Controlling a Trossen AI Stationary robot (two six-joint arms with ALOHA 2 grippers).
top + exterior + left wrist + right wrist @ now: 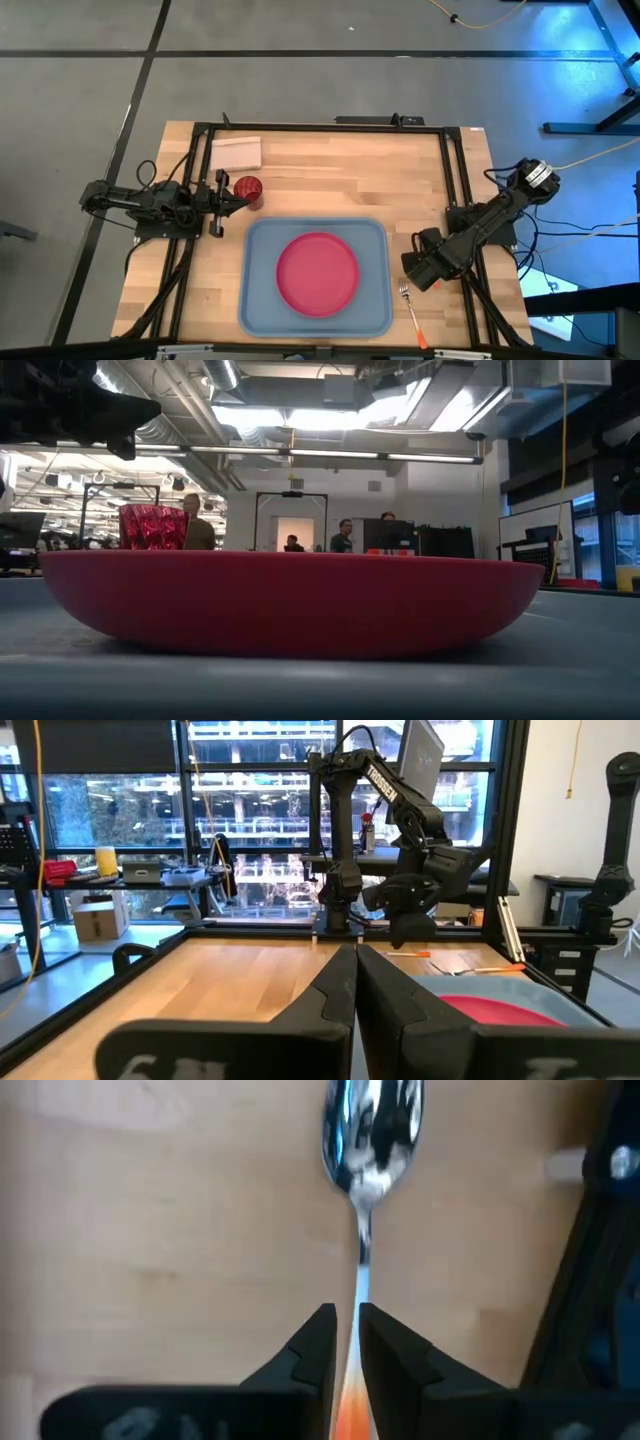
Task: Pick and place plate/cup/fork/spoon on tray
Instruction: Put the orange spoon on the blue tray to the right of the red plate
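Observation:
The pink-red plate [317,273] lies on the blue-grey tray [255,300] at the table's near middle. The dark red cup [248,189] stands on the wood just beyond the tray's far left corner. My left gripper [236,199] is shut, beside the cup and higher than it in the low view [152,526]. My right gripper [414,266] is right of the tray, pointing down, part open over the spoon [372,1140], which the gripper hides in the high view. The fork [412,314] lies on the wood near the front edge, just in front of my right gripper. My right gripper has the spoon between its two open fingers where the silver neck meets the orange handle [356,1342]. The fingers come from above and point down, one on each side of the handle. The bowl [372,1130] sticks out ahead of the fingers over the wood. Whether the spoon rests on the table I cannot tell.
A pale folded rectangle [236,153] lies at the table's far left, behind the cup. Black frame rails [452,180] run along the table's sides and far edge. Bare wood shows between the tray and the far rail. People stand in the room beyond [342,535].

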